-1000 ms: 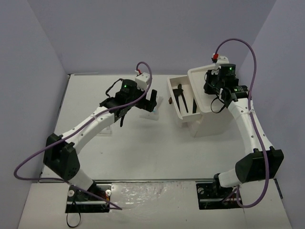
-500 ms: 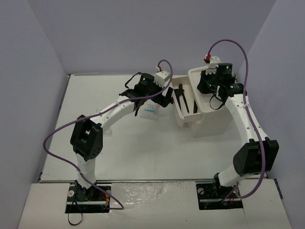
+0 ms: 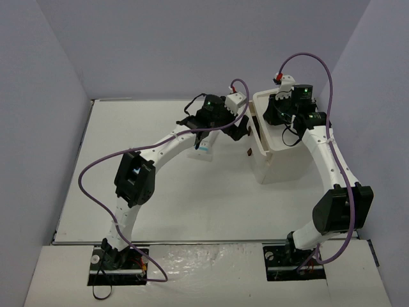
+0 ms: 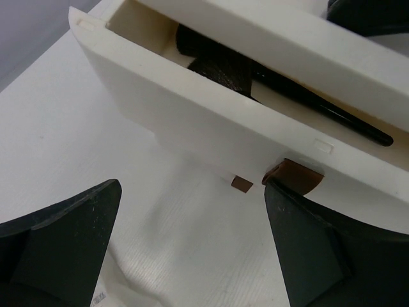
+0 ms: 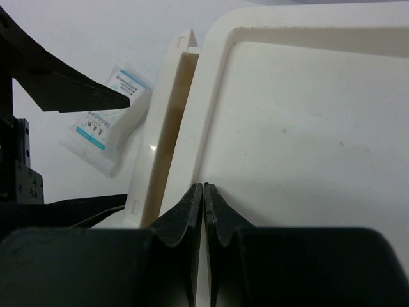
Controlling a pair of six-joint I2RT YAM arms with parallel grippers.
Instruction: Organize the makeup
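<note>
At the far right of the counter (image 3: 102, 134) stands the white box (image 3: 287, 163), and both arms are gathered around it. The right fingers (image 5: 203, 204) are closed tight with nothing between them, their tips resting on the rim of the box's recessed top. This looks like a way of pinning the box down so that it cannot slide when it is pushed from the side.

The left fingers (image 3: 238, 130) are spread wide and hold nothing. They face the front of the top drawer (image 4: 192, 109), one of them just beside its brown knob (image 4: 295, 178). The drawer stands open by a narrow gap, and a black brush (image 4: 220, 64) lies inside along its length. With the fingers wide apart and square to the drawer's face, the step in hand is probably pushing it shut rather than gripping the knob.

Not all of the makeup is stowed. A white packet (image 5: 105, 125) with blue print lies flat on the counter just left of the box, under the left arm. It would have to go in before the job counts as done. No bottles or pencils show in these views.
</note>
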